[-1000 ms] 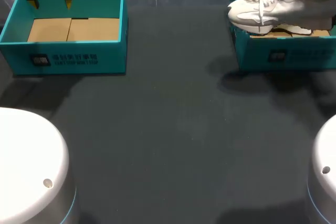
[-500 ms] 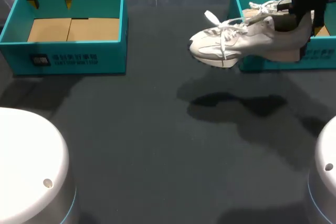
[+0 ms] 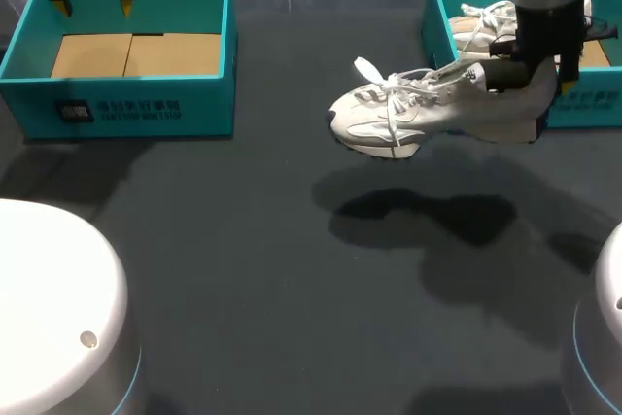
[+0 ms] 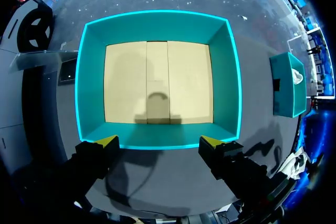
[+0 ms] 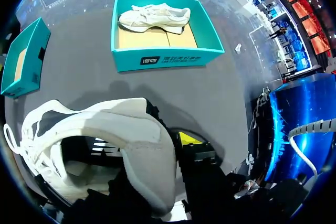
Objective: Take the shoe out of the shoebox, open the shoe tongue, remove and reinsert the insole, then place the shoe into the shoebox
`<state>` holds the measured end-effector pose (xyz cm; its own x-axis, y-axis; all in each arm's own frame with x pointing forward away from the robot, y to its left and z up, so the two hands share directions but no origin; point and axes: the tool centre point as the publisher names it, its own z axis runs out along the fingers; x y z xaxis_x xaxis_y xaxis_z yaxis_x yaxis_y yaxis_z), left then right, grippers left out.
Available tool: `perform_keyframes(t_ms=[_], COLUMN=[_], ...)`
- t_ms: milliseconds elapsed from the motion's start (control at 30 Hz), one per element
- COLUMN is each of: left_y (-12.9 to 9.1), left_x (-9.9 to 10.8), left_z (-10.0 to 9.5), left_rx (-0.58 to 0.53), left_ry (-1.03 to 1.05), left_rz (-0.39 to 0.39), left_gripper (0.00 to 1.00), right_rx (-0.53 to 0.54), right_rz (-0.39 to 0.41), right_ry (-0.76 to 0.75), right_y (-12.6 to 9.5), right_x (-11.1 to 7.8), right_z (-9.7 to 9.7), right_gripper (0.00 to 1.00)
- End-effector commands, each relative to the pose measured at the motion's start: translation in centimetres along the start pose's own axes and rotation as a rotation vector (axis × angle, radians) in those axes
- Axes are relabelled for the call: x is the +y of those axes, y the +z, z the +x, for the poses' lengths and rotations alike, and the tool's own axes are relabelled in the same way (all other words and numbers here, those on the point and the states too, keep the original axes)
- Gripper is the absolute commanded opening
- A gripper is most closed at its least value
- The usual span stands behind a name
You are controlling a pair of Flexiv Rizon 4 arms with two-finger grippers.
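A white lace-up shoe (image 3: 408,114) hangs in the air over the dark table, toe pointing left, just in front of the right teal shoebox (image 3: 437,7). My right gripper (image 3: 527,67) is shut on its heel collar. In the right wrist view the heel (image 5: 131,129) fills the space between the fingers, and one yellow tip (image 5: 189,139) shows beside it. A second white shoe (image 5: 155,17) lies in that shoebox (image 5: 163,59). My left gripper (image 3: 94,5) stands open over the back of the left teal shoebox (image 3: 126,109), holding nothing.
The left shoebox (image 4: 157,24) holds only a brown cardboard floor, seen straight below my left gripper (image 4: 158,141). The dark table (image 3: 292,269) stretches between the two boxes. Two white robot bases sit at the front corners.
My right arm has lifted the shoe out of the right shoebox and carried it left and forward over the table. The left arm has not moved.
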<state>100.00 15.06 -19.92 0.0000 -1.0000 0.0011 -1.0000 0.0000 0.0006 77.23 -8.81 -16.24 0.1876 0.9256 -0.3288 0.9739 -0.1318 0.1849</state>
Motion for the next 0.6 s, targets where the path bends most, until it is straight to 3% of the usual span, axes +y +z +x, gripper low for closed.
perform_keyframes(t_ms=[33, 200, 467, 600], left_y=[0.0, 0.0, 0.0, 0.0], left_x=[0.0, 0.0, 0.0, 0.0], left_z=[0.0, 0.0, 0.0, 0.0], left_rx=[0.000, 0.000, 0.000, 0.000], left_ry=[0.000, 0.000, 0.000, 0.000], left_rz=[0.000, 0.000, 0.000, 0.000], left_gripper=[1.00, 1.00, 1.00, 1.00], right_rx=[0.007, -0.082, -0.026, -0.052], right_rz=[-0.004, -0.002, -0.008, -0.008], right_ry=[0.000, 0.001, 0.020, 0.008], right_y=[0.0, 1.8, 3.0, 3.5], right_x=[-0.1, -2.3, -6.1, -7.7], right_z=[-0.3, 2.3, 5.8, 7.9], right_gripper=[0.00, 0.00, 0.00, 0.00])
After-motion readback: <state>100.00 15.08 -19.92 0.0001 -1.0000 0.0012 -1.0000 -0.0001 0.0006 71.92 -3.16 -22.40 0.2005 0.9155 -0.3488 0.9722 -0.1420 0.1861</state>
